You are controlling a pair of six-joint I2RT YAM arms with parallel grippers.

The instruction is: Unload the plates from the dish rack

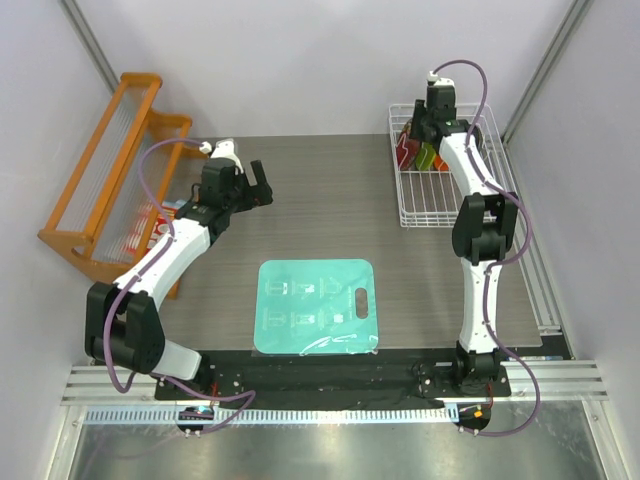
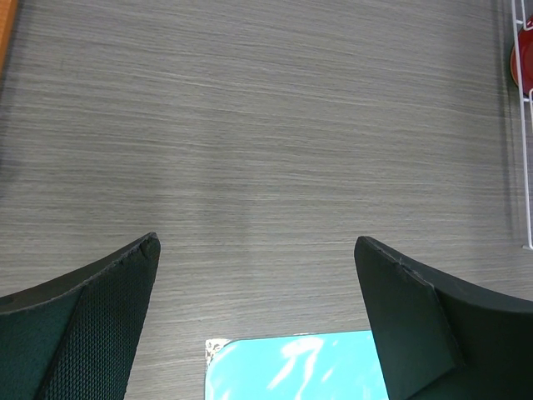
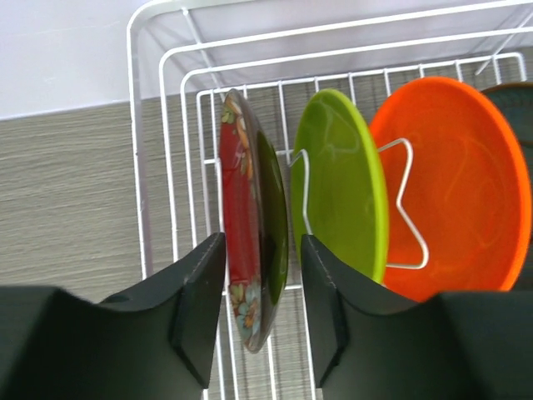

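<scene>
Straddling the dark red plate in the dish rack, the right hand, jaws apart, could tip it against the lime green plate if closing off-centre.

White arm links, black joints, looping mauve cables, matte black claw fingers
</scene>
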